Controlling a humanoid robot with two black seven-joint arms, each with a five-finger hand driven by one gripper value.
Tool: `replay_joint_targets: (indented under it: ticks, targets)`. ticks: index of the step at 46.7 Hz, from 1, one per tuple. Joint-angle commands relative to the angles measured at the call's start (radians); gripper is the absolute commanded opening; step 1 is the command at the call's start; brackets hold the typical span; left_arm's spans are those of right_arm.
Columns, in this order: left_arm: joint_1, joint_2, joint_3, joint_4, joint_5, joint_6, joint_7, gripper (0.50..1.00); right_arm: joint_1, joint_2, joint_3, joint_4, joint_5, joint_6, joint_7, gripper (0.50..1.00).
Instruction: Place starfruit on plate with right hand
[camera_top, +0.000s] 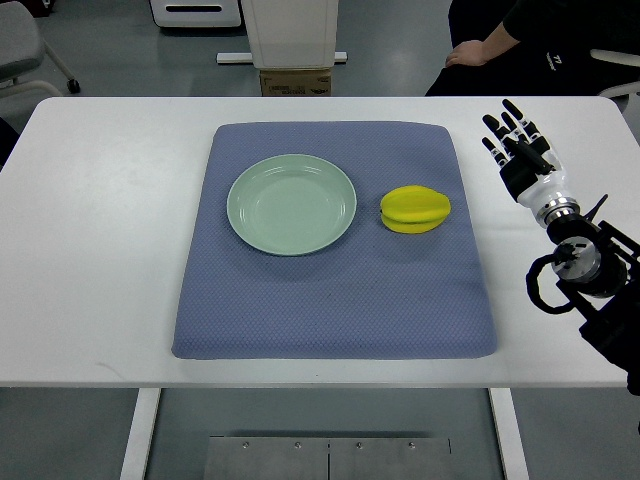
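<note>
My right hand (520, 150) hung empty, fingers spread, right of the yellow ridged starfruit (415, 210); reaching came first, then the pale green round plate (291, 204).

My view: a white table on a grey floor

I see the white table (100, 250) filling most of the view, a blue-grey mat (330, 300) spread on it. Beyond it stand a white pedestal (290, 35), a cardboard box (295, 82), a grey chair (25, 50), and a seated person (520, 45) in black.
</note>
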Motion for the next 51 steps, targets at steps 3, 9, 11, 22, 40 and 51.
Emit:
replay_joint_targets:
  ticks: [3,9,11,22,40,51]
  targets:
    - [0.0,0.0,0.0,0.0,-0.002,0.002,0.001,1.0,0.0,0.0,-0.001,0.0,0.0,0.0,0.0,1.0]
    - [0.002,0.0,0.0,0.002,-0.001,0.002,-0.001,1.0,0.0,-0.001,-0.001,0.0,0.001,0.0,0.0,1.0]
    - [0.002,0.0,0.0,0.0,-0.001,0.002,0.001,1.0,0.0,-0.001,0.001,0.0,0.0,0.0,0.0,1.0]
    - [0.002,0.0,-0.002,0.002,-0.001,0.0,0.001,1.0,-0.001,-0.003,-0.001,0.0,0.0,0.0,0.002,1.0]
    - [0.002,0.0,-0.002,0.002,-0.001,0.0,0.001,1.0,-0.002,-0.003,-0.001,0.0,0.0,0.0,0.002,1.0]
    - [0.002,0.0,-0.002,0.002,-0.001,0.0,0.001,1.0,-0.001,-0.007,0.001,0.0,0.001,0.0,0.002,1.0]
